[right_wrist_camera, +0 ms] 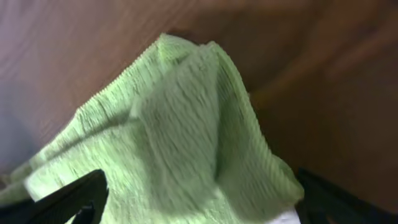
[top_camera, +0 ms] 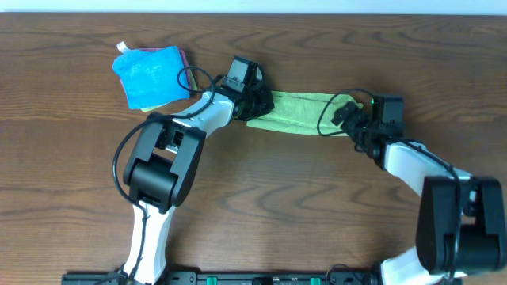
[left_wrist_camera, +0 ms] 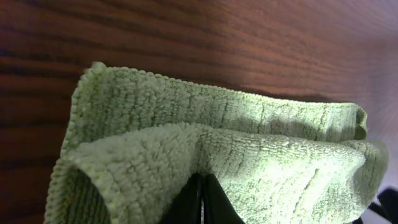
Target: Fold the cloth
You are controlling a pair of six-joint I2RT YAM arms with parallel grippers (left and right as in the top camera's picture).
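Cloth (top_camera: 297, 112) lying as a band on the table (top_camera: 317, 214) between 2 claws: left claw (top_camera: 255, 101) clamped on one end, right claw (top_camera: 352, 123) apart around the other, which could slip out if lifted before closing.

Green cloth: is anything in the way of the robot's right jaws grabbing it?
Nothing visible is. The right gripper has its open jaws on either side of the cloth at its right end, only fabric between them. The left gripper pinches the other end.
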